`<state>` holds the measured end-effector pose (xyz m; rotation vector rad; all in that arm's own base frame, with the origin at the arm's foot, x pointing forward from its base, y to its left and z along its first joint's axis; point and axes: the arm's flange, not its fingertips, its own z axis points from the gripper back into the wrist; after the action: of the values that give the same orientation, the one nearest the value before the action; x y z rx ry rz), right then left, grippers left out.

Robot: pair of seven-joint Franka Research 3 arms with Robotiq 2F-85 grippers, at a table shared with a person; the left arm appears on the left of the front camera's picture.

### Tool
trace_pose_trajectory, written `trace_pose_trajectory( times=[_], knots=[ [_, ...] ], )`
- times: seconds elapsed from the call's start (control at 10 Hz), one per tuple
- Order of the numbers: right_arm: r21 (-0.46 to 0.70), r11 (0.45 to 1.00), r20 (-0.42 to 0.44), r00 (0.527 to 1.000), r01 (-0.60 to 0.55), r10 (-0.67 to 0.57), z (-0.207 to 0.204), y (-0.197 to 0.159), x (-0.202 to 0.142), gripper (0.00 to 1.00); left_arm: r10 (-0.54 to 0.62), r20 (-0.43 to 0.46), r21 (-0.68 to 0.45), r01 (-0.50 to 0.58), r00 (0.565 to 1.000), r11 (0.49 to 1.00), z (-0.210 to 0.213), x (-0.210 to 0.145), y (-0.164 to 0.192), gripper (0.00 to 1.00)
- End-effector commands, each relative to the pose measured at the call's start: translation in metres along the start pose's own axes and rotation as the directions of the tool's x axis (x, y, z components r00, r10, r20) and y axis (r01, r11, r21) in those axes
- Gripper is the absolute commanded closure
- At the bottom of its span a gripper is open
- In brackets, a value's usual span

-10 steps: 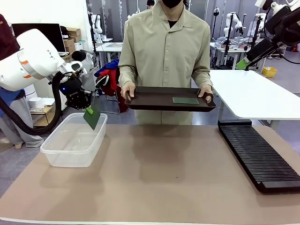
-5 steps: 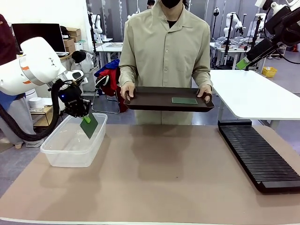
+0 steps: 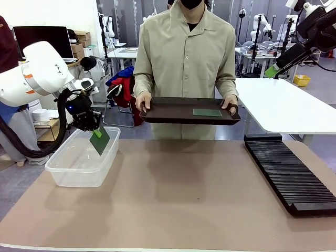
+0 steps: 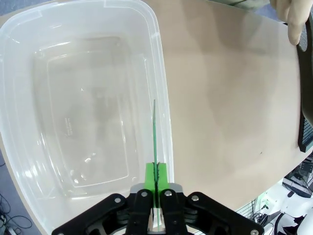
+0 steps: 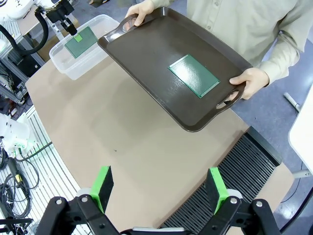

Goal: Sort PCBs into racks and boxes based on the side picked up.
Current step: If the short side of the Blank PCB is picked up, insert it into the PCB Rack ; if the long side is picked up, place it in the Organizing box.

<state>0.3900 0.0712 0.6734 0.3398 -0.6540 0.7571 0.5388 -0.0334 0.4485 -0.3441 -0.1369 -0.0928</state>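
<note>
over the table-side rim of the clear tub [image 3: 73,176], the left gripper [image 3: 97,133] pinches one pcb [image 3: 101,140] edge-on, seemingly poised to drop it in; the right gripper [image 5: 160,189] hovers wide open off to the right of the person's tray [image 5: 146,54] holding the other pcb [image 5: 193,75].

Left tool [image 3: 97,133] with PCB [image 3: 101,142] lower than a second ago, down at the rim of the box [image 3: 73,177].

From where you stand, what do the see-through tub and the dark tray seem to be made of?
The tub looks like clear, glossy plastic: the table shows through its walls. The tray is probably dark brown moulded plastic, going by its dull sheen, rounded rim and cut-out handles.
</note>
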Motion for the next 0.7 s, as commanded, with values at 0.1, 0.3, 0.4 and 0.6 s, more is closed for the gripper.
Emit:
trace_pose_trajectory(
  times=[0.1,0.3,0.4,0.6],
  knots=[
    [0.003,1.000,-0.003,1.000,0.001,-0.001,-0.002,0.000,-0.001,0.00,-0.073,-0.008,-0.011,0.073,0.997,0.997,-0.009,0.011,0.022,0.98],
    [0.003,1.000,-0.003,1.000,0.001,-0.001,-0.002,0.000,-0.001,0.00,-0.061,0.010,-0.009,0.061,0.998,0.998,-0.018,0.009,0.032,0.98],
    [0.003,1.000,-0.003,1.000,0.001,-0.001,-0.002,0.000,-0.001,0.00,-0.062,0.001,-0.016,0.062,0.998,0.998,-0.026,0.009,0.039,0.98],
    [0.003,1.000,-0.003,1.000,0.001,-0.001,-0.002,0.000,-0.001,0.00,-0.053,-0.004,-0.073,0.053,0.999,0.996,-0.042,0.014,0.054,0.98]
  ],
)
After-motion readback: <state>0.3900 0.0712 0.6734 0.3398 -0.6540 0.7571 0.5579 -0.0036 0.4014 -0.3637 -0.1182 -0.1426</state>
